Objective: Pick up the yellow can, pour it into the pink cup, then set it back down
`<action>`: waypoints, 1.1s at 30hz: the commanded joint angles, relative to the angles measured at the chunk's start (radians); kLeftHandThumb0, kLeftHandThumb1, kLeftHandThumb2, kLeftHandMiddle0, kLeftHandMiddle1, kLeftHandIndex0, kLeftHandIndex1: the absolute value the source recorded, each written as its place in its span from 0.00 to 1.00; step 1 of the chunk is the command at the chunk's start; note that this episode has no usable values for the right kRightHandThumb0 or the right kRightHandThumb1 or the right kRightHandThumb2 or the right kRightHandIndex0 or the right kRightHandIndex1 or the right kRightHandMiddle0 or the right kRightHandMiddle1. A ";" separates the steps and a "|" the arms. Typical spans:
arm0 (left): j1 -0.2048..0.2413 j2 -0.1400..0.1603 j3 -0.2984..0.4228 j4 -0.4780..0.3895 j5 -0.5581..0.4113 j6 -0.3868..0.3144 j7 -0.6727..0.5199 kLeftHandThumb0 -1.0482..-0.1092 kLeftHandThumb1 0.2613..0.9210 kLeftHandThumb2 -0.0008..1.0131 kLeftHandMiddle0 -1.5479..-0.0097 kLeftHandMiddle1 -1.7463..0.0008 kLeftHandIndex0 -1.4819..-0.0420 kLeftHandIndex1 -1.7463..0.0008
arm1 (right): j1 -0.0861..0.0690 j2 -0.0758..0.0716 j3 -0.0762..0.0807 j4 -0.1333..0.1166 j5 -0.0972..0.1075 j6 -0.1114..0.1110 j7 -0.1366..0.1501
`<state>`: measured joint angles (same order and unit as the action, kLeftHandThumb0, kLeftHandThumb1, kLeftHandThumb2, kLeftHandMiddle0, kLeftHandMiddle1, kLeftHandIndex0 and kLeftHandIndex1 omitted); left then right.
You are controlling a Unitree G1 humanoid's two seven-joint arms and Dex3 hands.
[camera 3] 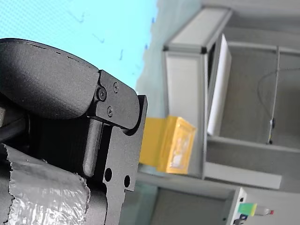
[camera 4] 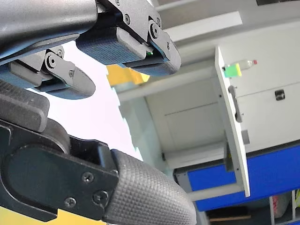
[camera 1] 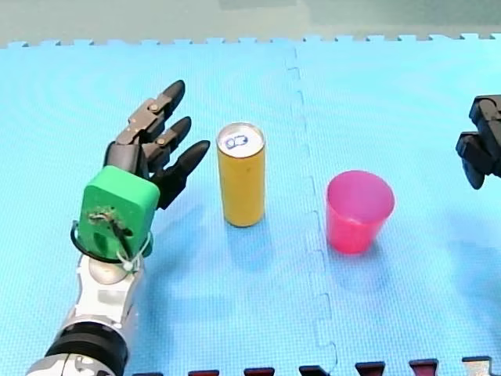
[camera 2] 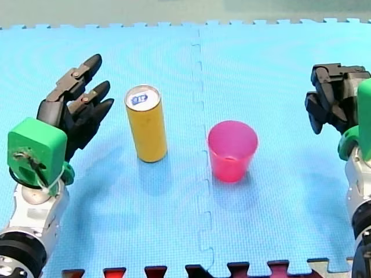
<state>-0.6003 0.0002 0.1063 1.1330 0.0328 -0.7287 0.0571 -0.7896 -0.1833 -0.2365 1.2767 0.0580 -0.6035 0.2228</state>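
A tall yellow can [camera 1: 241, 176] with a silver top stands upright near the middle of the blue mat. To its right, a short way apart, a pink cup [camera 1: 358, 211] stands upright with its mouth up. My left hand [camera 1: 168, 145] is open just left of the can, level with it and not touching it. My right hand [camera 2: 330, 95] is shut at the far right edge, well clear of the cup, and holds nothing.
The surface is a blue foam puzzle mat [camera 1: 391, 94] with a seam [camera 1: 301, 102] running front to back between can and cup. Its toothed front edge [camera 2: 232, 269] lies close to me. The first wrist view shows a grey cabinet [camera 3: 187, 93] and a yellow box [camera 3: 171, 145] beyond the mat.
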 commanded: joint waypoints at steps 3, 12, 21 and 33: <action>-0.003 0.004 -0.001 0.002 0.002 -0.005 0.008 0.13 1.00 0.00 0.63 1.00 0.68 1.00 | -0.002 -0.004 -0.001 0.000 0.000 -0.003 -0.004; -0.002 0.009 -0.004 0.004 0.003 -0.005 0.001 0.12 1.00 0.01 0.63 1.00 0.68 1.00 | -0.001 -0.002 -0.005 0.003 0.004 -0.001 0.003; -0.004 0.008 -0.010 0.007 0.008 0.003 0.003 0.13 1.00 0.01 0.63 1.00 0.69 1.00 | -0.002 -0.009 -0.010 0.007 0.008 0.004 0.020; -0.007 0.013 -0.030 0.012 0.036 0.020 0.025 0.11 1.00 0.02 0.64 1.00 0.70 1.00 | 0.005 -0.015 -0.010 0.007 0.003 -0.017 0.034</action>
<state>-0.6035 0.0063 0.0768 1.1427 0.0682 -0.7117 0.0806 -0.7884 -0.1955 -0.2462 1.2840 0.0618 -0.6138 0.2566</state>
